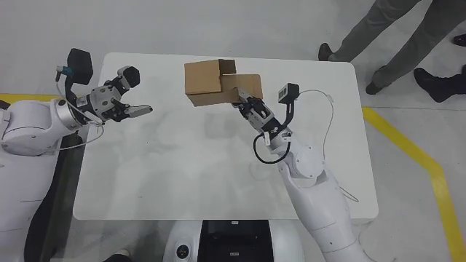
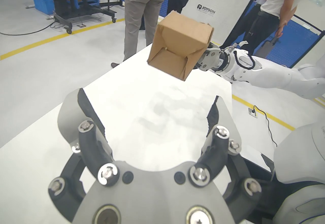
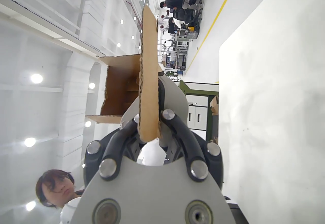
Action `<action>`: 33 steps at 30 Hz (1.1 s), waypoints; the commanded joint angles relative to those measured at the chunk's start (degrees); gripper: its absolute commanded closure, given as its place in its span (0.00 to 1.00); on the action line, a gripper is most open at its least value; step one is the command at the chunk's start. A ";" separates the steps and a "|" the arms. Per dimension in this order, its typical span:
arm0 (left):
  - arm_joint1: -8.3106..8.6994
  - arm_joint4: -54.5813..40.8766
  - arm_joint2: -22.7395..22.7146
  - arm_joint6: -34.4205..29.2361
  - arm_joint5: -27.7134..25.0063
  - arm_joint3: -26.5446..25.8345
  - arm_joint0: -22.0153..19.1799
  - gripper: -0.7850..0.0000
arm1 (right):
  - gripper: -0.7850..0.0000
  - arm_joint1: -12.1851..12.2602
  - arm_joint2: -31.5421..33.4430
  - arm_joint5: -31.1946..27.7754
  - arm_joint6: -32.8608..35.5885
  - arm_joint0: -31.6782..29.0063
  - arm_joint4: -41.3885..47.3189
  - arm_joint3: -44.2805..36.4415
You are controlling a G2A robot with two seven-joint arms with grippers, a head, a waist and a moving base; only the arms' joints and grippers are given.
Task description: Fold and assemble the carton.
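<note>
A brown cardboard carton (image 1: 212,82) hangs in the air above the far middle of the white table (image 1: 182,167), partly formed, with its open end and inner flaps facing the left arm (image 2: 177,49). My right gripper (image 1: 242,102) is shut on one of the carton's flaps (image 3: 148,77), the cardboard edge pinched between its fingers. My left gripper (image 1: 138,108) is open at the table's left side, well apart from the carton, with nothing between its fingers (image 2: 86,108).
The white table stretches bare between the two arms and toward the near edge. A thin white cable (image 1: 320,94) lies on the table's right part. Yellow floor lines (image 1: 415,153) run beside the table. People stand past the far right corner.
</note>
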 commanded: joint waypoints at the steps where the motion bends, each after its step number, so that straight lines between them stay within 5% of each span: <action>1: 0.12 0.64 1.92 1.33 0.00 -0.86 -0.99 0.00 | 1.00 0.09 -0.21 0.99 0.63 -0.83 1.27 -1.46; 10: 0.81 6.50 10.77 8.28 0.00 -2.31 -5.32 0.00 | 1.00 0.53 -0.78 3.96 2.06 -2.90 5.45 -3.38; 25: 0.81 7.20 11.10 8.58 0.56 -2.54 -5.32 0.00 | 1.00 0.67 -1.49 4.69 0.87 -3.08 4.37 -3.30; 33: 0.09 22.61 11.74 11.83 0.34 -4.99 -5.85 0.00 | 1.00 0.72 -2.80 4.49 -0.72 -2.27 4.37 -2.08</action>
